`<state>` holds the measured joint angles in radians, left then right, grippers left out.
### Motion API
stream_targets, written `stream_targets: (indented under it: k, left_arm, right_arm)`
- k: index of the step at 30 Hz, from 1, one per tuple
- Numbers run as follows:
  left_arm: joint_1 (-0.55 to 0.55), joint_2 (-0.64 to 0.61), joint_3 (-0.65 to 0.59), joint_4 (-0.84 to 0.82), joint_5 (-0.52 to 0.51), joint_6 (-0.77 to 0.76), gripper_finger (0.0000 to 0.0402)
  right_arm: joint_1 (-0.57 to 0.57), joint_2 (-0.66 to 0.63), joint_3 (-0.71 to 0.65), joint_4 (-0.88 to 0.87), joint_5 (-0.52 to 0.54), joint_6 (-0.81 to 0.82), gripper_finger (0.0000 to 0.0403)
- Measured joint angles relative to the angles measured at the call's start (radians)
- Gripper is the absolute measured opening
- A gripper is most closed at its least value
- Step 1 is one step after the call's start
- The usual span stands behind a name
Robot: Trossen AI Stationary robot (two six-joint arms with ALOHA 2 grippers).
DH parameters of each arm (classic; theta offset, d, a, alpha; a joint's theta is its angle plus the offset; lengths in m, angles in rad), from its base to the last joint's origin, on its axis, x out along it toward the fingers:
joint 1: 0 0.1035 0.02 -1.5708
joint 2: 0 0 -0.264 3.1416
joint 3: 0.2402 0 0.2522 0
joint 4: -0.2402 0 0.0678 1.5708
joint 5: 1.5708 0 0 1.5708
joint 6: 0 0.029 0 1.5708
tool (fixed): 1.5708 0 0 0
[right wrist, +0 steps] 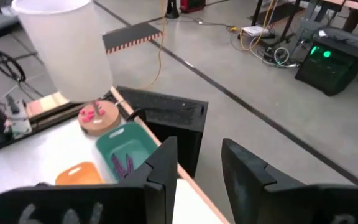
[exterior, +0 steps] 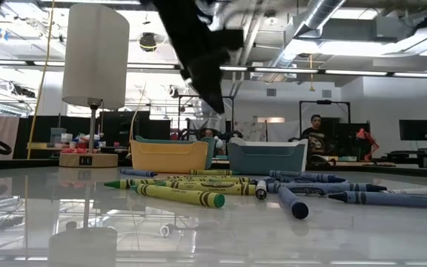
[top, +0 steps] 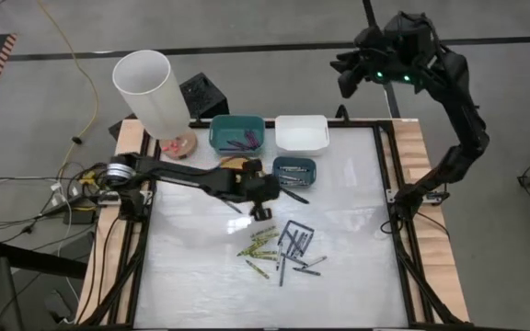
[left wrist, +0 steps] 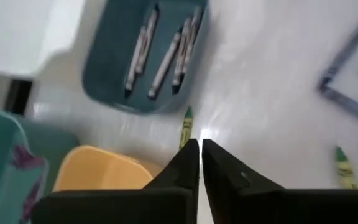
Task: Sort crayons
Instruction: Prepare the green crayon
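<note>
On the glossy white table (top: 201, 276), sorting looked partly done to me: grey crayons (left wrist: 163, 46) lay in the blue bin (left wrist: 114, 56), purple ones (top: 242, 142) in the teal bin (top: 219, 133). A loose pile of yellow-green and blue crayons (top: 279, 246) remained at centre frame. My left gripper (left wrist: 199, 152), jaws pinched shut and empty, hovered by the yellow bin (left wrist: 101, 177); the right gripper (right wrist: 197, 165), jaws parted, waited at upper right.

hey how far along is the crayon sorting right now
Partly done. Purple crayons lie in the teal bin and grey ones in the small blue bin. The left pincer is shut and empty near the bins. A pile remains. The right pincer waits, raised off the table.
</note>
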<state>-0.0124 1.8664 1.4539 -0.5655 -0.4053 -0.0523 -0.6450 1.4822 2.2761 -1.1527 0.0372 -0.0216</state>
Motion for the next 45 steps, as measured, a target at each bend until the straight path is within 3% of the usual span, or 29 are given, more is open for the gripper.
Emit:
stream_targets:
  k: [11,22,39,45]
  left_arm:
    - [0.001,0.333,0.356,-0.336,-0.083,-0.047,0.0]
    - [0.019,0.378,0.363,-0.39,-0.201,0.071,0.0]
    - [0.062,0.377,0.362,-0.359,-0.055,0.218,0.0]
    - [0.059,0.377,0.35,-0.353,0.088,0.218,0.0]
  right_arm:
    - [0.019,-0.033,0.0,-0.108,-0.008,0.004,0.012]
    - [0.051,-0.021,-0.007,-0.101,-0.009,0.007,0.012]
    - [0.083,-0.021,-0.007,-0.096,-0.012,0.015,0.012]
    - [0.083,-0.021,-0.007,-0.096,-0.011,0.022,0.012]
